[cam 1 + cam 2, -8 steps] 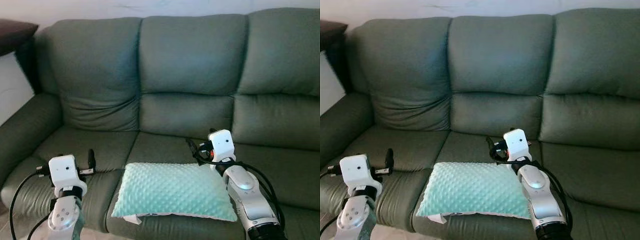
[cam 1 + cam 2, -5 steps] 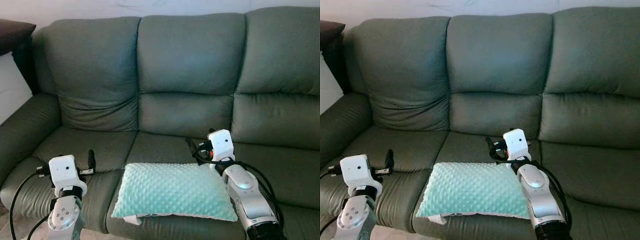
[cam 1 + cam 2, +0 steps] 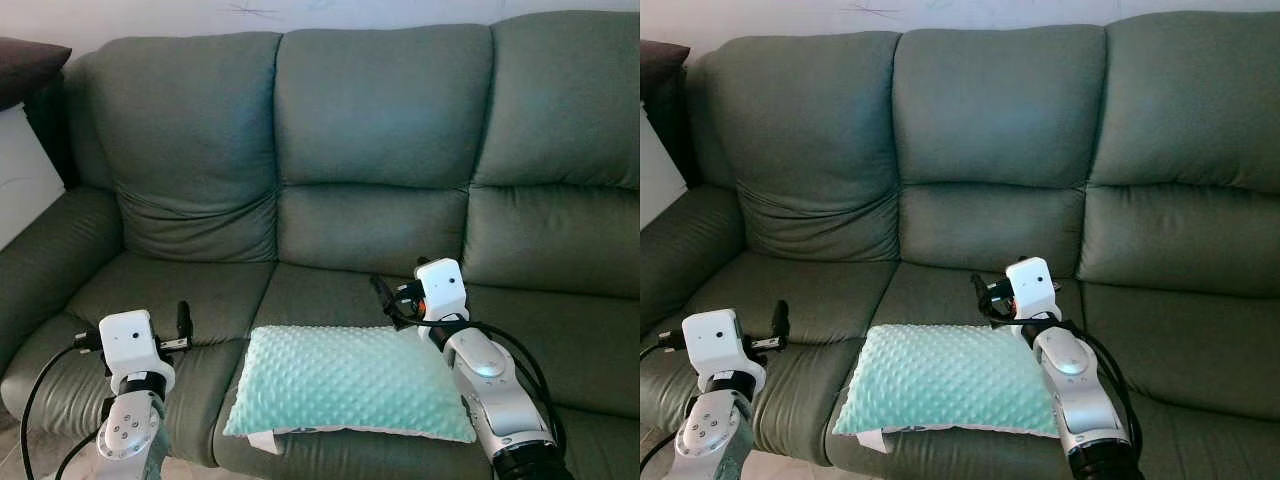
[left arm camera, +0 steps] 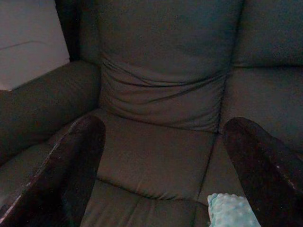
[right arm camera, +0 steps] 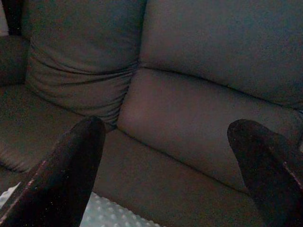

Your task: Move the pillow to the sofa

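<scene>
Pillow: the mint-green dimpled pillow point(image 3: 348, 381) lay flat on the middle seat cushion, at its front edge, with a small white tag poking out under its near left corner. No finger touched it.

Sofa: the dark green three-seat sofa point(image 3: 375, 150) spread across the whole head view, with puffy back cushions, the left armrest point(image 3: 45, 260) rounding down at the robot's left, and the pillow resting on its seat.

Right gripper: the right gripper point(image 3: 385, 297) hovered just above the pillow's far right corner, at the end of the silver arm that reached in from the lower right. In the right wrist view its two black fingers point(image 5: 71, 170) stood wide apart, with nothing between them but the sofa's seat and back; a strip of the pillow's bumpy cover showed at the frame's edge.

Left gripper: the left gripper point(image 3: 183, 322) was held over the left seat cushion, beside the pillow's left end and apart from it. In the left wrist view its fingers point(image 4: 75, 165) were also spread wide and empty, framing the left seat and back cushion, with one corner of the pillow visible near one finger.

Wall: a pale wall point(image 3: 25, 170) showed beyond the left armrest.

Dark object: something dark point(image 3: 30, 60) sat at the upper left, beside the sofa's back; I could not tell what it was.
</scene>
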{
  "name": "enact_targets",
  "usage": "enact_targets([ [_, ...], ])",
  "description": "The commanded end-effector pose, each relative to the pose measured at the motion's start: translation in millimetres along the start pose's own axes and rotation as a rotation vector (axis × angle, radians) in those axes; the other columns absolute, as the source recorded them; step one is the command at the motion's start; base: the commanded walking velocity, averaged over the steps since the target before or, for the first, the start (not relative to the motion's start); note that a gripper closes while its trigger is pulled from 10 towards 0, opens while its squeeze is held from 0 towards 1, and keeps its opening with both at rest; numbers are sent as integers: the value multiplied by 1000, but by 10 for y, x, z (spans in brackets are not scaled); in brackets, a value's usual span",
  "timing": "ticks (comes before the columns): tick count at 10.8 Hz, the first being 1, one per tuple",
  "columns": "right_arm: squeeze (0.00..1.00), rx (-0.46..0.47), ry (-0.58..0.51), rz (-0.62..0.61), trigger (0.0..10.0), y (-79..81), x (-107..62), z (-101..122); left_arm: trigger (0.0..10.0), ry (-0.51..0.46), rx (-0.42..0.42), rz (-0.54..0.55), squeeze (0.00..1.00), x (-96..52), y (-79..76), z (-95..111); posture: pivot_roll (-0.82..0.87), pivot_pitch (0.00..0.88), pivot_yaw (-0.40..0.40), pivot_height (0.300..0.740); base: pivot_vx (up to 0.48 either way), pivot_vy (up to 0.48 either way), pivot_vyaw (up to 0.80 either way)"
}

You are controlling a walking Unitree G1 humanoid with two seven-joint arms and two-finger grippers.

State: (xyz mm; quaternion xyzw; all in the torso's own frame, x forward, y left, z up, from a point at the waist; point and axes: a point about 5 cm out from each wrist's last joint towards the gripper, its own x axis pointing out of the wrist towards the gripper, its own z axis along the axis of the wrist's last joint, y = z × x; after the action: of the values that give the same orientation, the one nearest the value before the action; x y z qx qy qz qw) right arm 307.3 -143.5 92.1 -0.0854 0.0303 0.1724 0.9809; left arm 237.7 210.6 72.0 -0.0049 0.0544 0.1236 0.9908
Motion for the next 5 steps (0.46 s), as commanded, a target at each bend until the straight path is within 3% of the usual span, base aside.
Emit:
enact_targets([
  [1,0,13,-12,5,10000,13,20,31,10000,-5,-7,18,0,25,34,38,-224,0,85,740,0,0,0],
  [4,0,16,-9,2,10000,6,22,37,10000,1,-11,16,0,20,24,29,-227,0,85,740,0,0,0],
  [5,0,17,-9,2,10000,5,25,41,10000,4,-11,15,0,22,23,28,-228,0,86,740,-259,0,0],
])
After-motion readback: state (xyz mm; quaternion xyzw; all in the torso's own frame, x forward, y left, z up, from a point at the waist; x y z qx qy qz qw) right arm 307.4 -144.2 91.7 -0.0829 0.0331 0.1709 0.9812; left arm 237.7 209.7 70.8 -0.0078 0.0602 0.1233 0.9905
